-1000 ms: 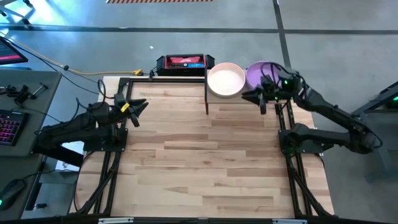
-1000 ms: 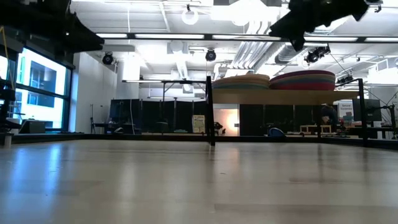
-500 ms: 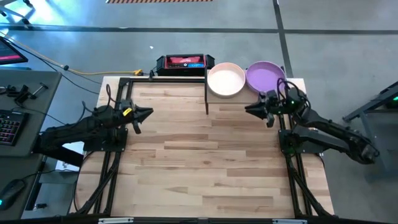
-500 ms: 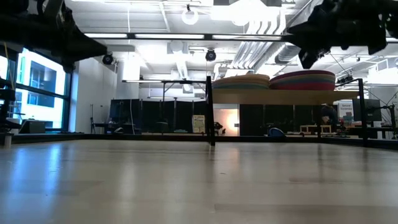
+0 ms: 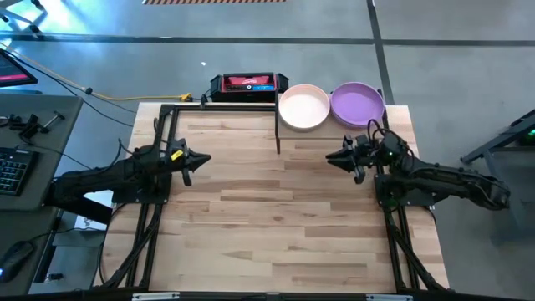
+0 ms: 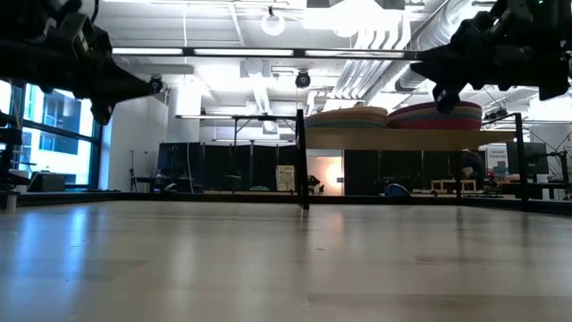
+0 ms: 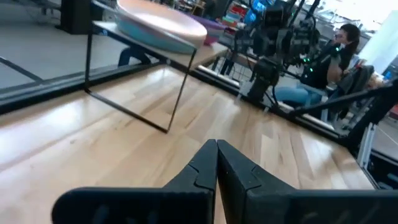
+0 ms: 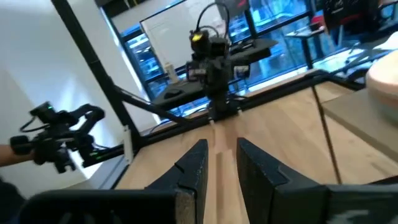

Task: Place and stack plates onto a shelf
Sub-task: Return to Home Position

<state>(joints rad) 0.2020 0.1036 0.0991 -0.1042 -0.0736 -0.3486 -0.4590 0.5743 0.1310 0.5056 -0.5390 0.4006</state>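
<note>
Upper centre, stacked plates point(image 5: 357, 104) look stiff, light; I'd pinch a rim. My left gripper point(image 5: 205, 159) is closed, empty; right gripper point(image 5: 329, 158) narrowly parted.

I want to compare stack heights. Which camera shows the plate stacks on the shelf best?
The low view: the cream-topped stack and purple-topped stack show side-on with layered edges on the shelf. The high view shows only their top plates. The left wrist view catches them obliquely; the right wrist view, just a cream rim.
</note>
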